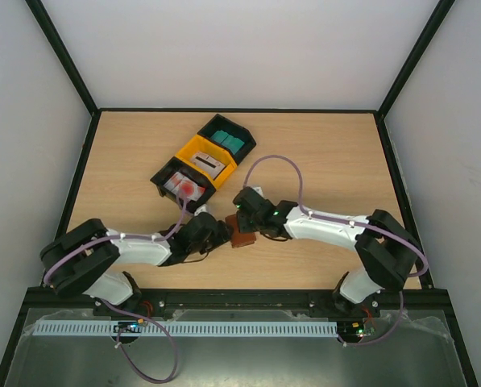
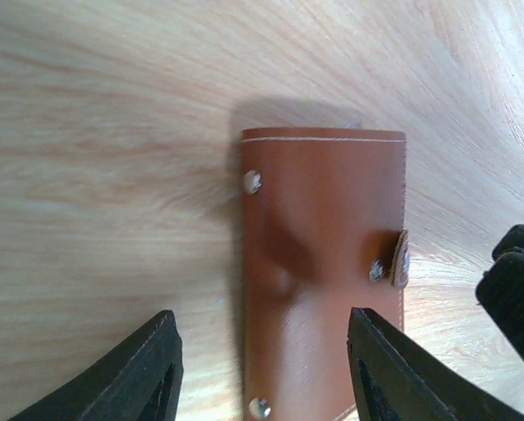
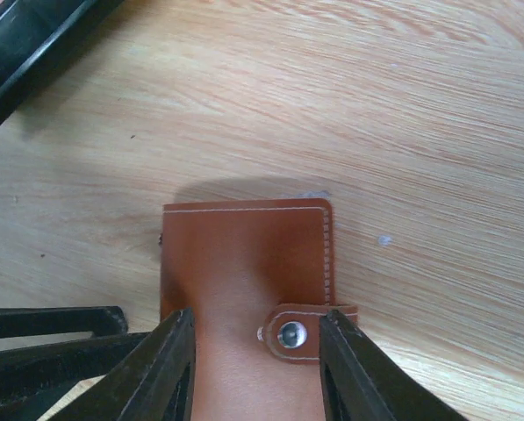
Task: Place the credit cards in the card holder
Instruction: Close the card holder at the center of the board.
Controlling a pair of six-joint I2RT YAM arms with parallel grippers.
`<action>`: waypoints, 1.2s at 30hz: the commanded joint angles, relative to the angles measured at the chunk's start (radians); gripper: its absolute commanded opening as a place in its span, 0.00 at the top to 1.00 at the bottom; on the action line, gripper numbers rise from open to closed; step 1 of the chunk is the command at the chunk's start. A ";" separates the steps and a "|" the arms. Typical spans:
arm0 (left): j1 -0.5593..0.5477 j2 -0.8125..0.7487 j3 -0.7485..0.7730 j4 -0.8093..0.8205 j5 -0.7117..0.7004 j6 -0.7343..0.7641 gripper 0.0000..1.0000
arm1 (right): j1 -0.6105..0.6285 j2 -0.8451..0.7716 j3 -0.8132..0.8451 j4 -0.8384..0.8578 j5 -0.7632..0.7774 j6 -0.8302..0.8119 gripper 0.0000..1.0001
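Two white and black robot arms are bolted at the near edge of a light wood-grain table (image 1: 321, 145). Lilac cables loop along both arms, which reach inward to meet near the table's middle.

The card holder (image 2: 323, 228) lies flat and closed on the wood between them, nearer the arms than the bins. It is smooth brown leather-like material with a line of white stitching along its edges, and no lettering shows on it. A short strap wraps over one long edge and ends in a round metal snap. The left wrist view also shows small metal rivets and a shallow dent in the middle of the face.

The left gripper (image 2: 262, 314) is low over the holder with its black fingers spread apart. One finger is clear of the leather and the other sits at the strap edge. The right gripper (image 3: 257, 313) has its fingers parted above the holder's face, on either side of the snap. Whether they touch the leather cannot be told.

Further back, three small bins stand in a diagonal row holding the credit cards (image 1: 210, 165). The nearest is a black bin (image 1: 161, 179) of white cards with red markings (image 1: 184, 187). Next is a yellow bin (image 1: 190, 150) of grey cards. Farthest is a second black bin (image 1: 246, 145) of teal cards (image 1: 226, 139). The card markings are too small to read.

A black frame edges the table, and plain white walls rise beyond it.
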 commanded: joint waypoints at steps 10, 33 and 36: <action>0.066 -0.097 -0.120 -0.207 0.002 -0.018 0.42 | 0.139 0.246 0.195 -0.292 0.380 0.037 0.59; 0.065 -0.036 -0.139 -0.130 0.049 -0.018 0.42 | 0.150 0.198 0.218 -0.372 0.451 0.110 0.98; 0.062 -0.037 -0.143 -0.113 0.062 -0.021 0.42 | 0.149 0.184 0.214 -0.355 0.417 0.102 0.98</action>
